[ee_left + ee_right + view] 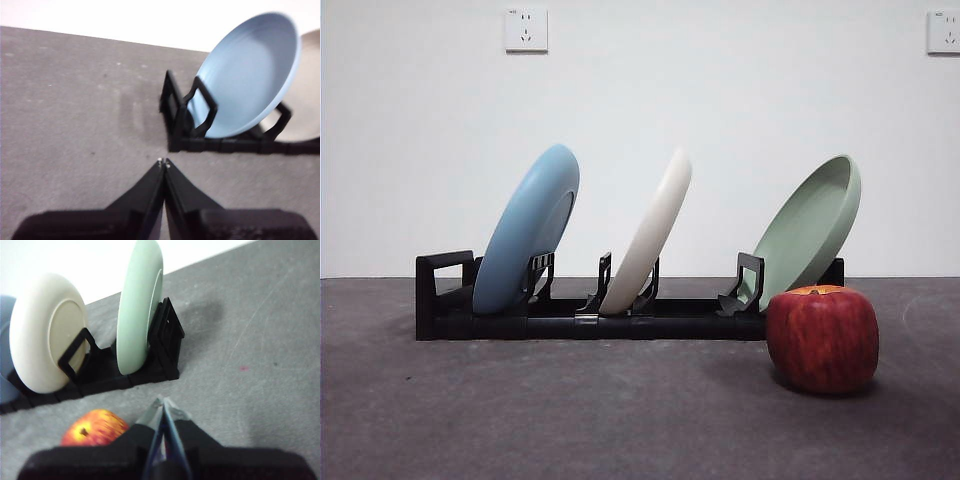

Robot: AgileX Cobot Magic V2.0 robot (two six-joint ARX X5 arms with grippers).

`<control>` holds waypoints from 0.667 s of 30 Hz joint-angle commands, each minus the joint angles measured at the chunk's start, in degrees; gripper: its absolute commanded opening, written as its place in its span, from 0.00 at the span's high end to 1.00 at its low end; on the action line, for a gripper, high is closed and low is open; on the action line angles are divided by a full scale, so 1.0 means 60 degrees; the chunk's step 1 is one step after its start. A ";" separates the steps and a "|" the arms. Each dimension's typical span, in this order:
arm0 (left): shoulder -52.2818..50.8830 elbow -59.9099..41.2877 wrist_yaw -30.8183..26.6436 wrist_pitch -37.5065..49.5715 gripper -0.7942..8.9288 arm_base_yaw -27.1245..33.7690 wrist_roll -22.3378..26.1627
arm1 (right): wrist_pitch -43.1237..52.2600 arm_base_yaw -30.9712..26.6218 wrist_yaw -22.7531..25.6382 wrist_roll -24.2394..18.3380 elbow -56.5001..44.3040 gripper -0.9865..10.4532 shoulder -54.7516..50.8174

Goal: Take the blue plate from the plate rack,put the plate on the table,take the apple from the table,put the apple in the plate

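Observation:
The blue plate [528,228] leans in the left slot of the black plate rack [590,322]; it also shows in the left wrist view [250,75], with the rack [185,125] under it. The red apple [822,338] stands on the dark grey table [570,420] in front of the rack's right end. My left gripper [163,162] is shut and empty, above the table short of the rack's end. My right gripper [162,402] is shut and empty, above the table beside the apple [95,427]. Neither gripper shows in the front view.
A cream-white plate [650,235] leans in the middle slot and a pale green plate [810,228] in the right slot, just behind the apple. Both show in the right wrist view, the white [47,332] and the green [140,305]. A white wall with sockets stands behind.

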 commanded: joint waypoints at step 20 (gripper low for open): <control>0.5730 0.6200 0.1923 -0.2302 0.92 0.0022 -0.0230 | -0.3847 0.0007 -0.0816 -0.1286 0.7501 0.91 0.5716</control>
